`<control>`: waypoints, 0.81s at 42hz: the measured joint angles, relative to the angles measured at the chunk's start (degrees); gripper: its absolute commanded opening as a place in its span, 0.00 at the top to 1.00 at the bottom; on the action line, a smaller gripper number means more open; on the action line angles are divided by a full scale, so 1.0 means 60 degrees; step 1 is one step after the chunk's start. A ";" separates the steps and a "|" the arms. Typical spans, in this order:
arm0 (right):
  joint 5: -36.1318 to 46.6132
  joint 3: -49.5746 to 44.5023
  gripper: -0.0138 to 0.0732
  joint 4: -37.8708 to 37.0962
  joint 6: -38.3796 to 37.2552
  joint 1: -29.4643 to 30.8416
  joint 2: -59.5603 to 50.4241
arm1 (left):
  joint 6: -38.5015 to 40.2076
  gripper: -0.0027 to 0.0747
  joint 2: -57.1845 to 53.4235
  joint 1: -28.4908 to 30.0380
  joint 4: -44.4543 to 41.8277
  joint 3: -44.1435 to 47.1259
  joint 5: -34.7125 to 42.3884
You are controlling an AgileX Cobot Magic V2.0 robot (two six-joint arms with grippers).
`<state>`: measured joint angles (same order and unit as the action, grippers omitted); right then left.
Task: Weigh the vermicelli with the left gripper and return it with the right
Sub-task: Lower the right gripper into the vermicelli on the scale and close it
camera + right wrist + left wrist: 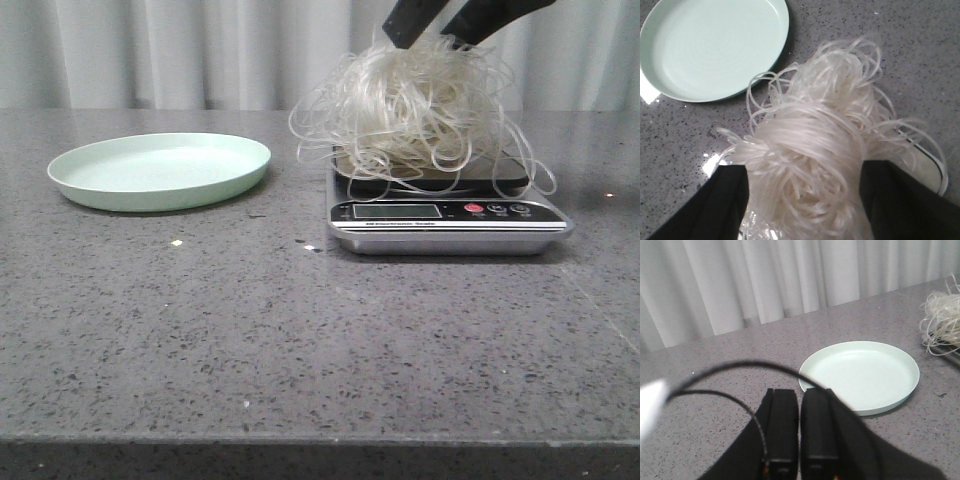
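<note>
The vermicelli [415,100], a fluffy nest of glassy white strands, rests on the silver kitchen scale [450,228], with loops hanging over its edges. My right gripper [440,40] comes down onto the top of the nest. In the right wrist view its black fingers [722,200] stand wide apart on either side of the dense middle of the vermicelli [810,145], touching the strands. My left gripper [800,395] is outside the front view. It is shut on nothing and hovers over the table near the pale green plate [860,375]. The vermicelli [942,315] shows at that view's edge.
The empty pale green plate [160,170] lies on the grey speckled table, left of the scale. A pale curtain hangs behind the table. A black cable [740,365] arcs across the left wrist view.
</note>
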<state>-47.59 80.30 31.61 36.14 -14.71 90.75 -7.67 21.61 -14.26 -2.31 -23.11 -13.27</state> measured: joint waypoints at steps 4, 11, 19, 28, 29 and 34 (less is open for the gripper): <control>0.0062 0.0017 0.19 -0.0222 0.0014 0.0000 0.0142 | 0.0000 0.79 0.0000 0.0000 0.0000 0.0000 0.0000; 0.0097 0.0034 0.19 -0.0716 0.0038 0.0000 0.0501 | 0.0000 0.79 0.0000 0.0000 0.0000 0.0000 0.0000; 0.0079 0.0097 0.19 -0.0670 0.0038 0.0000 0.0922 | 0.0000 0.79 0.0000 0.0000 0.0000 0.0000 0.0000; -0.0030 0.0152 0.35 -0.0409 0.0038 -0.0009 0.1203 | 0.0000 0.79 0.0000 0.0000 0.0000 0.0000 0.0000; -0.0053 0.0152 0.40 -0.0390 0.0038 -0.0009 0.1203 | 0.0000 0.79 0.0000 0.0000 0.0000 0.0000 0.0000; -0.0157 0.0175 0.63 -0.0316 0.0018 -0.0009 0.1203 | 0.0000 0.79 0.0000 0.0000 0.0000 0.0000 0.0000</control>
<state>-48.53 81.35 29.71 36.25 -14.77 97.97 -7.67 21.61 -14.26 -2.31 -23.11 -13.27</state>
